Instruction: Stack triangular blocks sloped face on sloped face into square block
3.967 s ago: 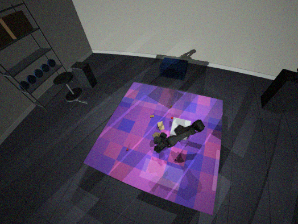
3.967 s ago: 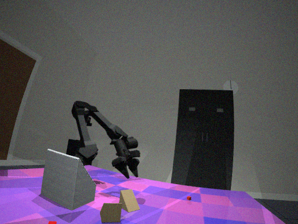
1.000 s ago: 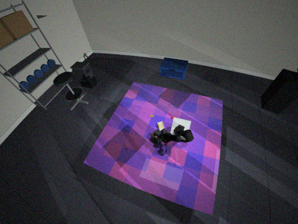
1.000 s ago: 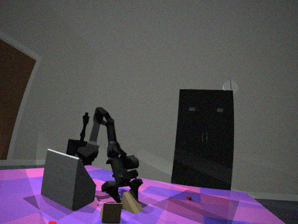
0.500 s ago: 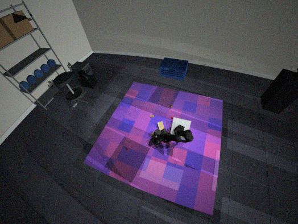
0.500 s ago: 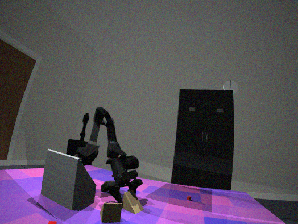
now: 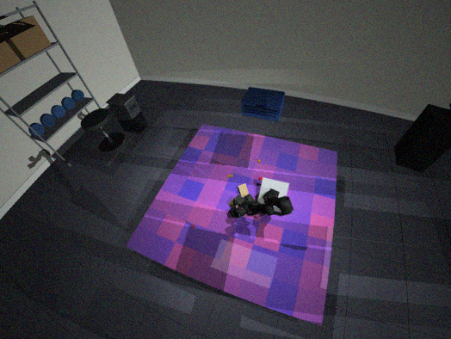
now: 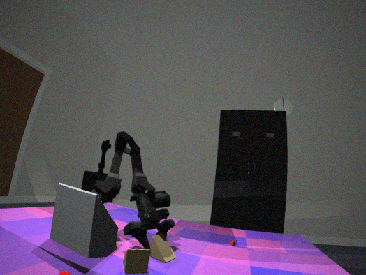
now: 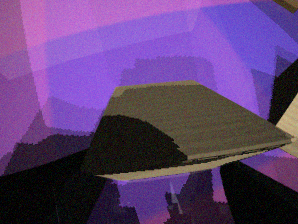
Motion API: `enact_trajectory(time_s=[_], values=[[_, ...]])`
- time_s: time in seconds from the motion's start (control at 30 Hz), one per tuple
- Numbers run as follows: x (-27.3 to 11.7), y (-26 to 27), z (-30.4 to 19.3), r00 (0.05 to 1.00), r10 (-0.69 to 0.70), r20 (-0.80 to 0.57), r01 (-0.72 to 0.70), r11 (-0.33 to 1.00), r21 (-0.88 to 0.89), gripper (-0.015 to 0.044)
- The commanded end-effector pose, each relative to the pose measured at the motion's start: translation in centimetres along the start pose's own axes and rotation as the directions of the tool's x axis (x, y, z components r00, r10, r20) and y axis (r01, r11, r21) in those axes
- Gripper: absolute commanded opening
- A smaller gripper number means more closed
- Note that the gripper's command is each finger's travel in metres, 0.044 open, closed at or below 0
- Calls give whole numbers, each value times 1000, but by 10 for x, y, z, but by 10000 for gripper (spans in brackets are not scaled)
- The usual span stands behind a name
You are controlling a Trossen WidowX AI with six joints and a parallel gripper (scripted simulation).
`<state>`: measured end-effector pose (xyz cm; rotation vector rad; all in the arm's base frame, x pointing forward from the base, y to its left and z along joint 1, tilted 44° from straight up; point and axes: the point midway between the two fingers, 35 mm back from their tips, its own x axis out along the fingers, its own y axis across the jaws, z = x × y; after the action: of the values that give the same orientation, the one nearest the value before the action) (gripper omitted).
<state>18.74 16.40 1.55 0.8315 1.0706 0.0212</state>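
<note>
One tan triangular block (image 8: 161,250) (image 9: 225,117) is between my gripper's fingers, with a sloped face showing and its lower edge at or close to the table top. My gripper (image 8: 156,242) (image 9: 168,156) points down and is open around this block. In the top view the arm mostly hides it. The other triangular block (image 7: 244,189) (image 8: 137,262) stands close beside it, on the side toward the exterior camera. In the wrist view only a pale part of that block (image 9: 291,125) shows at the right edge. Whether the two blocks touch is unclear.
A large grey-white wedge-shaped object (image 7: 275,186) (image 8: 72,218) stands near the blocks and the arm. A small red cube (image 7: 260,178) (image 8: 64,273) lies near it. Another red cube (image 7: 193,225) (image 8: 232,243), a small yellow piece (image 7: 230,175) and a small orange piece (image 7: 258,161) lie farther off.
</note>
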Motion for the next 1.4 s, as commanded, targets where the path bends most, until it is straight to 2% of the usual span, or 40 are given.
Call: enact_trajectory(time_s=[0.0,0.23,0.67,1.0,1.37], values=[[-1,2,1,1000,8,1,-8,1000,-3,0],[-2,1,3,1000,-3,-28,3,1000,-7,0],[-8,6,32,936,-84,-341,63,995,-74,0],[-7,11,56,814,-149,-561,88,987,-134,0],[1,17,79,620,-220,-753,98,974,-204,0]])
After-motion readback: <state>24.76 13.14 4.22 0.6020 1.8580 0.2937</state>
